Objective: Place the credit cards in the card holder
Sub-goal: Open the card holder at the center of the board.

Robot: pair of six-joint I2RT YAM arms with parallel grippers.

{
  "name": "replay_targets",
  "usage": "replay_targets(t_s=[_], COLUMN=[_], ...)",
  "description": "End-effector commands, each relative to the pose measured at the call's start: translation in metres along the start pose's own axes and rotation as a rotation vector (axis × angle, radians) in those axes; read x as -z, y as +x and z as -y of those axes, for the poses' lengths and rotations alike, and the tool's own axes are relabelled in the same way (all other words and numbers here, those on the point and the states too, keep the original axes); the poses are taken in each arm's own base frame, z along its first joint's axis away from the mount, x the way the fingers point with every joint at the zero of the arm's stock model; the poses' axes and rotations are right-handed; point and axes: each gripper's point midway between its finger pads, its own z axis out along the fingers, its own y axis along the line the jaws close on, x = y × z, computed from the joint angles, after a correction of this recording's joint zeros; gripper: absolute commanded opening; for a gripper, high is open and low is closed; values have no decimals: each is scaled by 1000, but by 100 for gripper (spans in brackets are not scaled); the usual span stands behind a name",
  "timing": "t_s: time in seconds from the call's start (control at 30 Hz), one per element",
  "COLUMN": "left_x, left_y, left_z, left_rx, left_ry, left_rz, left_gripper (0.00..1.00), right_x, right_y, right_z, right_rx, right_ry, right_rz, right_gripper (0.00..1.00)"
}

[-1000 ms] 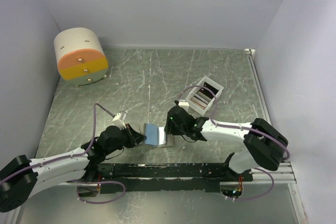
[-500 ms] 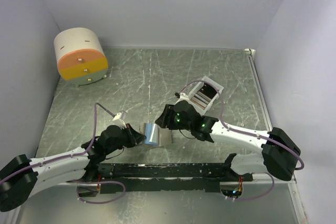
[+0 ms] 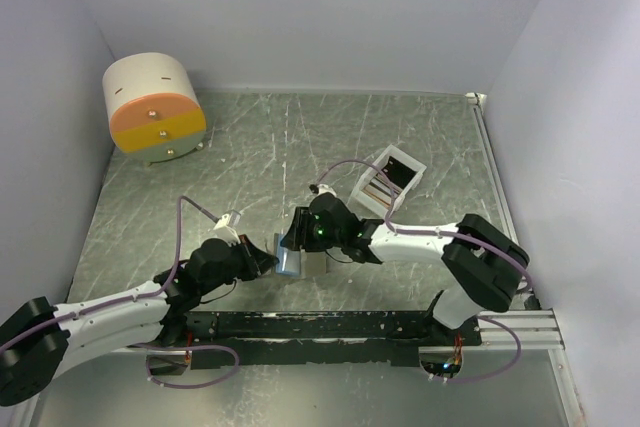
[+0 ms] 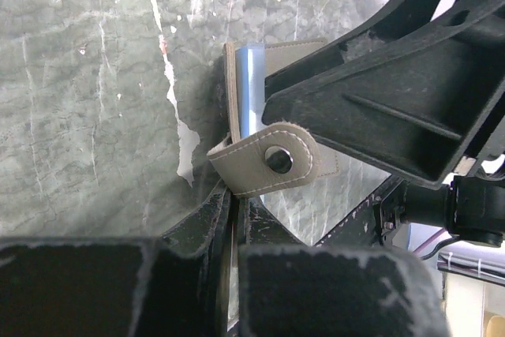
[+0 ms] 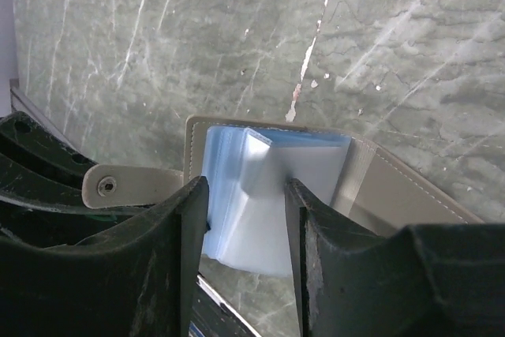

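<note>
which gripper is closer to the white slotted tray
Right. The right gripper hovers over the open card holder, on its tray side; the left gripper pinches the holder's snap tab from the opposite side, farther from the white tray.

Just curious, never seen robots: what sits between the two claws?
The card holder, open, blue inside up. The left gripper is shut on its tab end; the right gripper hovers over it. Top view shows this.
</note>
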Motion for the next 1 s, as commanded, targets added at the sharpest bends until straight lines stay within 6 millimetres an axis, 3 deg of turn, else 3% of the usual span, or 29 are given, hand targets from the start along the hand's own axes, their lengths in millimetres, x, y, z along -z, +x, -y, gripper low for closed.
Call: replay_targets(t_s=[0.0,0.2,0.53,0.8,0.97], left_x=[0,1,2,2,1], left_y=[-8,-6,-6,-6,-5], left_z=[13,10,7,7,8], left_rx=[8,8,4,6,6], left_ry=[44,40,27,27,33], left_rz=[29,28,32,32,26], left_gripper=[7,7,7,7,17], right_x=[-8,-16,-15,-9,-8], right_y=[1,13,18,14,16], right_z=[-10,17,24,44,46], right_rx=[32,48,46,72,69], right_ry=[-35,78,93,202,199], right_rz=[-16,-62,-70,-50,-46], right_gripper=[43,41,40,39,38])
